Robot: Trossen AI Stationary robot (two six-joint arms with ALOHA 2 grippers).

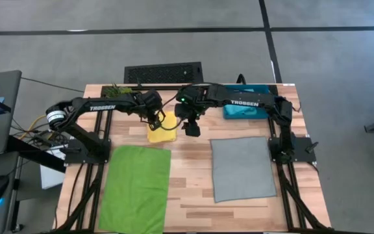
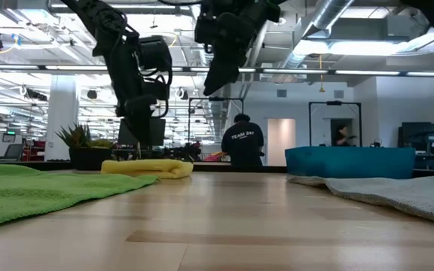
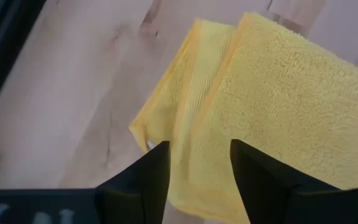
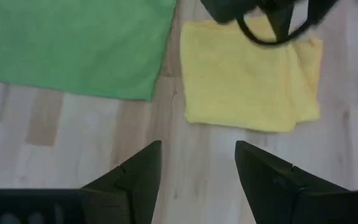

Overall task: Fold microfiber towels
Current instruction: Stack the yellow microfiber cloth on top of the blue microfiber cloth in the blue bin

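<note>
Left jaws over yellow towel (image 3: 278, 106)

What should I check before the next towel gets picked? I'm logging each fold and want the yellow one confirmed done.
1. Yellow towel folded and lying on the table: ok.
2. Left hand open, nothing held: ok.
3. Right hand open, raised off the table: ok.
4. Green towel lying flat, unfolded: ok.
5. Grey towel lying flat, unfolded: ok.
6. Yellow towel's edges aligned: not ok, one layer sticks out.
</note>
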